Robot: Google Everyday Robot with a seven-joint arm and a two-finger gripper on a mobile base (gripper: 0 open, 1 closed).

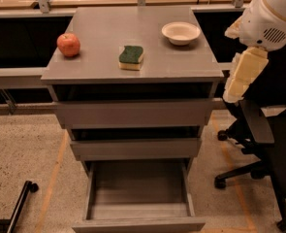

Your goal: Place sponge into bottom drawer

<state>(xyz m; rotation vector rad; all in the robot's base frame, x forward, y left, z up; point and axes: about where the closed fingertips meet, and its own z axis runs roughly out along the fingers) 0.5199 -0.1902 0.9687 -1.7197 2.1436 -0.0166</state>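
Note:
The sponge, dark green over pale yellow, lies flat on the grey cabinet top, near the front and middle. The bottom drawer is pulled out and shows an empty grey tray. The two upper drawers stand slightly open. My gripper hangs at the right of the cabinet, beside its top right corner, under the white arm. It is well to the right of the sponge and touches nothing on the cabinet.
A red apple sits at the top's left and a white bowl at its back right. A black office chair stands on the right, below the arm. A black bar lies on the floor at lower left.

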